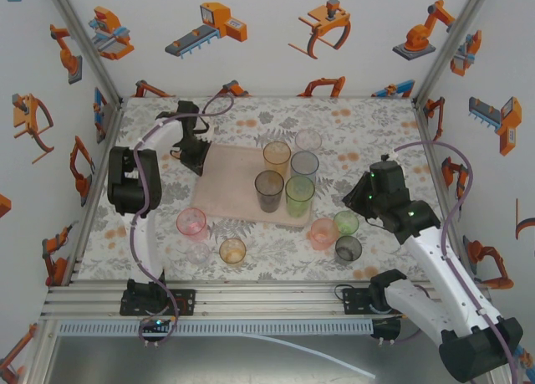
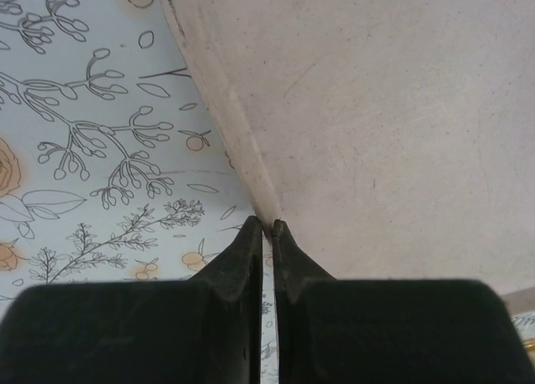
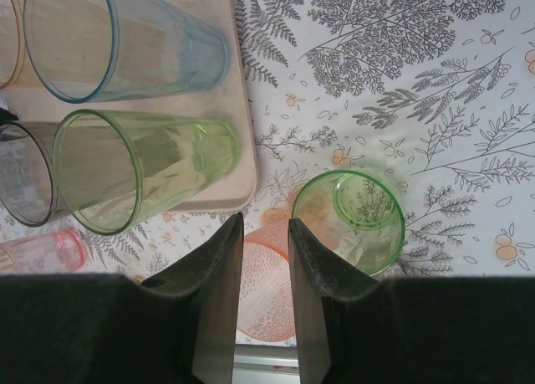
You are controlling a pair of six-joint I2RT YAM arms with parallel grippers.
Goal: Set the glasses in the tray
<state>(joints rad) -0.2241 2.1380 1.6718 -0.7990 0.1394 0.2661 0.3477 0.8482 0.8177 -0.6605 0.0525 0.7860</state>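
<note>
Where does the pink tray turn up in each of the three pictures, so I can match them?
Top view: the tray lies mid-table, with glasses on its right half.
Left wrist view: it takes the upper right, its rim slanting down the middle.
Right wrist view: its rounded corner sits upper left, under tall glasses.
Shared landmark: the flowered tablecloth.

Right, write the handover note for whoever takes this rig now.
Left claw: shut on the tray at its left rim.
Right claw: open, empty, above the short pink glass, short green glass beside it.
Done: on the tray stand the tall amber glass, tall blue glass, tall smoky glass, tall green glass.
To do: those two short ones, the short smoky glass, and near left the pink glass, clear glass, small amber glass.
Pale glass at the tray's far corner: on or off it, cannot tell.
</note>
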